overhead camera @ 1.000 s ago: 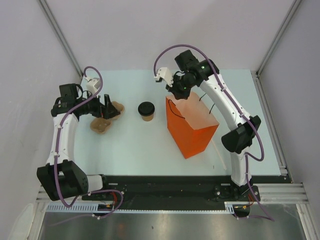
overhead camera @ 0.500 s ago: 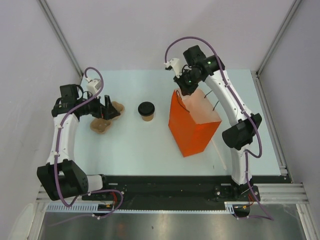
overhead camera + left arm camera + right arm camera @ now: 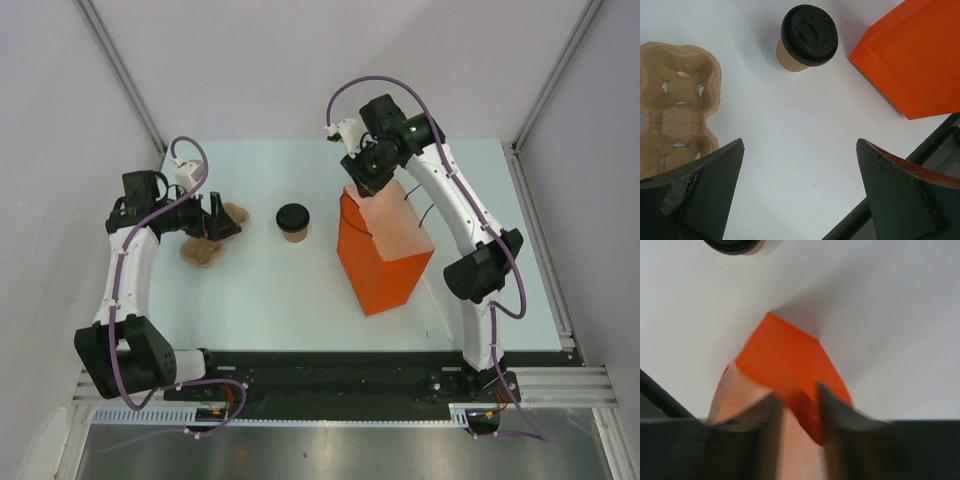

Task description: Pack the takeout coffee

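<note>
Takeout coffee (image 3: 292, 221), lidded, upright between pulp carrier (image 3: 199, 251) and orange bag (image 3: 385, 255); left gripper (image 3: 800, 145) wide apart, empty, beside carrier; right gripper (image 3: 799, 397) opening at bag's top rim

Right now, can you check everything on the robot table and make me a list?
Surface: table pale, no spills seen.
Job's things: cup upright, black lid on, standing alone; orange bag to its right.
Clutter: cardboard carrier at left.
Grippers: left gripper open, near carrier; right gripper opening at bag rim.
Cables: purple cables along both arms.
Surroundings: grey walls.
</note>
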Tool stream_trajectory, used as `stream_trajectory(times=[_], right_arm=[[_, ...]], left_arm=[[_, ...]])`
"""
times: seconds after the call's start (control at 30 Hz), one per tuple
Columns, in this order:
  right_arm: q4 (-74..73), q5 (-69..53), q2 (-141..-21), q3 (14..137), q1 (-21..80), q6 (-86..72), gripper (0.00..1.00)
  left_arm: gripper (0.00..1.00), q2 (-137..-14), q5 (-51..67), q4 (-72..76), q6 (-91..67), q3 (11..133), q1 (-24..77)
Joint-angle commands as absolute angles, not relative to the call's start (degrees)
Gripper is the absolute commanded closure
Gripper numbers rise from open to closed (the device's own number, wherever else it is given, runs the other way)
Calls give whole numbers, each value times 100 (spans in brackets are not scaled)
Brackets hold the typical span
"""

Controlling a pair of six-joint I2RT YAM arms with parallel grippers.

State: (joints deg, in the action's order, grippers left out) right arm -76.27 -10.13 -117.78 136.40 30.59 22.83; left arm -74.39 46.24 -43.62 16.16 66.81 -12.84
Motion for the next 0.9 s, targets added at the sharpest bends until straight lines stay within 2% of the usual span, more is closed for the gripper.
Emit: stream_trajectory(times=[0.0, 0.07, 0.23, 0.33, 0.53, 0.57, 0.73, 0.87], right_arm=[[-8692, -914, -11452, 13842, 3094, 2232, 46], [-8692, -993, -11382, 13974, 3120, 2259, 39], [-8692, -1212, -11136, 14221, 3111, 2338, 36], [-8692, -1257, -10952, 14299, 3103, 2469, 30], [-8429, -1379, -10609, 14563, 2787, 2435, 7], [-8350, -1441, -10530, 14511, 2682, 2408, 1], [-7893, -2135, -10082, 14142, 1699, 2075, 0], [-7875, -2267, -9949, 13897, 1371, 1987, 0]], left_arm=[[1, -7400, 4729, -4175, 1573, 6662, -1336], [0, -7383, 4720, -4227, 1608, 6706, -1336], [0, -7339, 4720, -4315, 1679, 6750, -1336], [1, -7304, 4685, -4333, 1653, 6785, -1336], [1, -7400, 4640, -4395, 1320, 6908, -1616], [1, -7426, 4719, -4395, 1266, 6891, -1739], [0, -7532, 4843, -4307, 845, 6566, -2949], [2, -7717, 4642, -4053, 160, 5900, -3787]])
